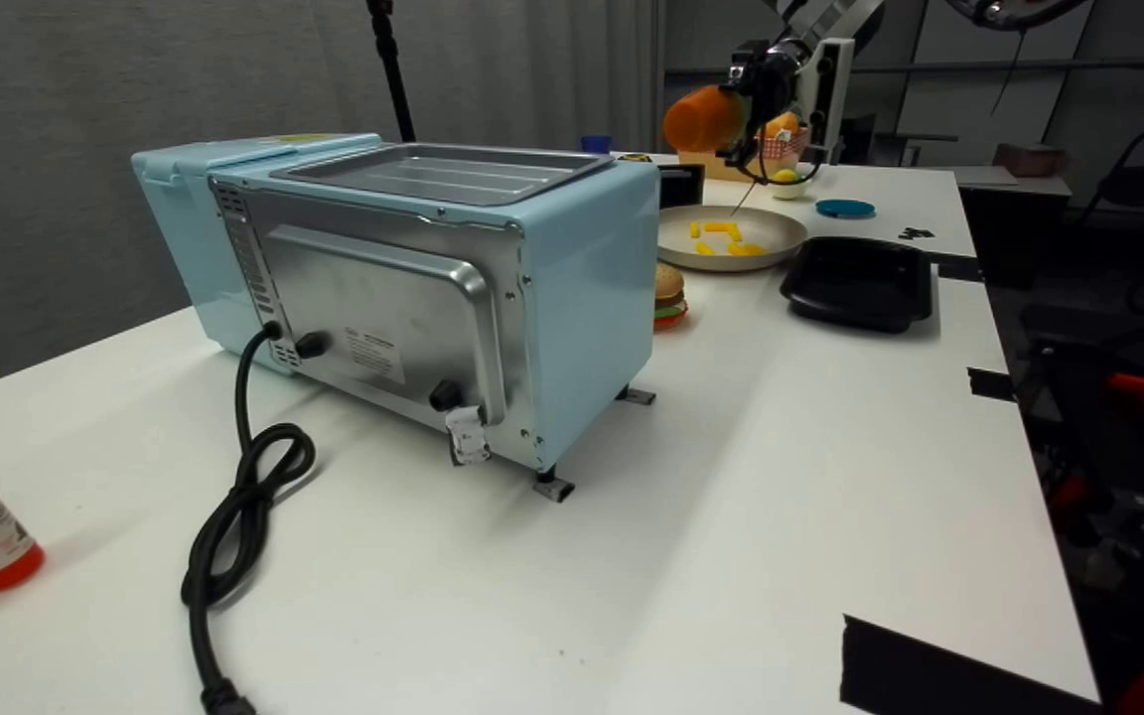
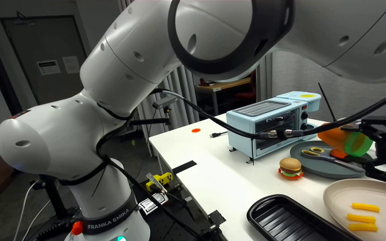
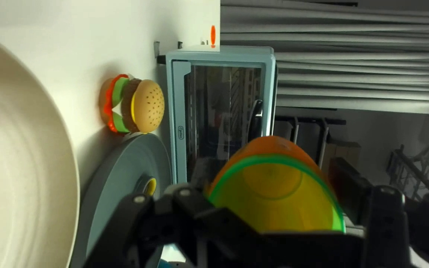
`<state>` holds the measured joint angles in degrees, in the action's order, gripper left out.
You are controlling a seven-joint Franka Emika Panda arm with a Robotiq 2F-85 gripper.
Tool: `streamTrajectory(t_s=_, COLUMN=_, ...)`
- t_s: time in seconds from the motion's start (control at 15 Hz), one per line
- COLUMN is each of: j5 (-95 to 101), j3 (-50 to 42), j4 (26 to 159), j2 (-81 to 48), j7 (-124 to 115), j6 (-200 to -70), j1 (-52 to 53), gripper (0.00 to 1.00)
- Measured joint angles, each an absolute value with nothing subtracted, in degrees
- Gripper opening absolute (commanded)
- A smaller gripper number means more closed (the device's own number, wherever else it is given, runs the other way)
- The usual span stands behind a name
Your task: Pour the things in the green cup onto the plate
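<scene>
My gripper (image 2: 351, 144) is shut on the green cup (image 2: 359, 144), held sideways in the air. Orange surrounds the cup outside its green rim, as if an orange cup (image 1: 706, 119) is nested round it; I cannot tell for certain. In the wrist view the cup's mouth (image 3: 274, 193) faces the camera between the fingers (image 3: 276, 175). I see its bare base and no loose pieces; a black finger part hides its lower side. Yellow sticks (image 2: 362, 219) lie on the pale plate (image 2: 340, 190), also in an exterior view (image 1: 781, 233) and the wrist view (image 3: 17, 130).
A grey-green plate (image 2: 308, 167) with scissors (image 2: 333, 160) sits below the cup. A toy burger (image 2: 290, 168) and a black pan (image 2: 290, 217) are beside the plates. A light-blue toaster oven (image 1: 587, 328) stands close by. A blue lid (image 1: 844, 208) lies farther back.
</scene>
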<state>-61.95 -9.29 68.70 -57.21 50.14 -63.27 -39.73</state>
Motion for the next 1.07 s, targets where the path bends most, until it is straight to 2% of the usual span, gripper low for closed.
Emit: streamTrajectory(t_s=1.07, j5=-54.5, j3=-9.4, j4=68.6, j2=-57.2, j7=65.7, j6=-77.0, j1=-38.0, gripper=0.55)
